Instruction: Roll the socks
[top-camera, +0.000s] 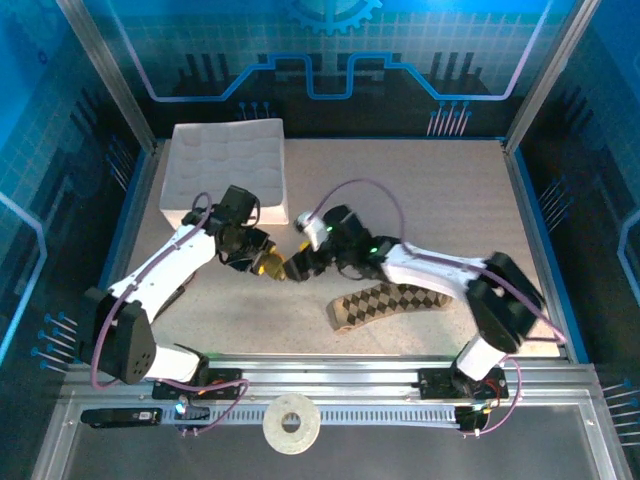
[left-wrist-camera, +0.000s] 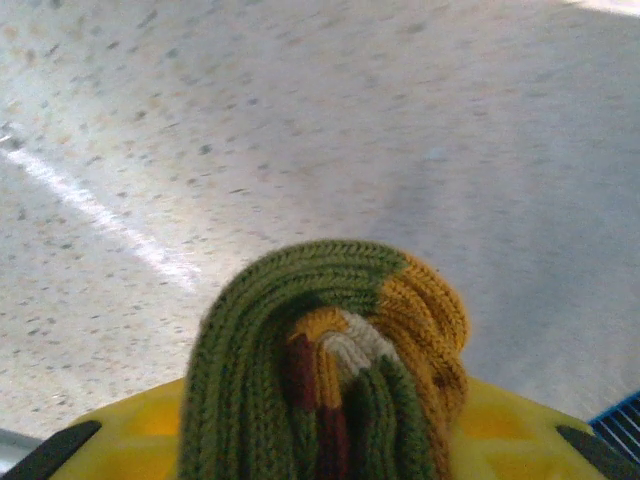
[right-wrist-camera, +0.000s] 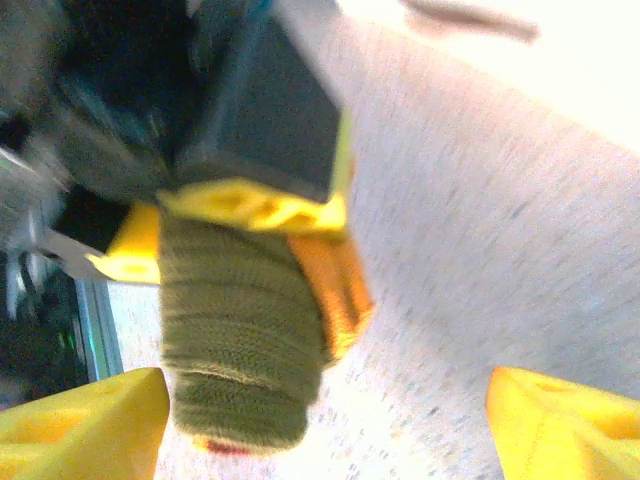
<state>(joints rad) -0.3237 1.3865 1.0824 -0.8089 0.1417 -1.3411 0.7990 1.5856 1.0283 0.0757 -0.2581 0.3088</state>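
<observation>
Rolled green sock (left-wrist-camera: 330, 370) pinched in left gripper (left-wrist-camera: 320, 455); right gripper (right-wrist-camera: 325, 430) jaws spread beside it; tan sock (top-camera: 385, 303) flat nearby.

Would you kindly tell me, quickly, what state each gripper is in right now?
Left gripper: closed on the rolled olive-green sock.
Right gripper: open, holding nothing.

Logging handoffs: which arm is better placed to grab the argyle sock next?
Right. The right fingers are open and empty, and the tan argyle sock lies beside that arm; the left fingers clamp the rolled green sock.
</observation>
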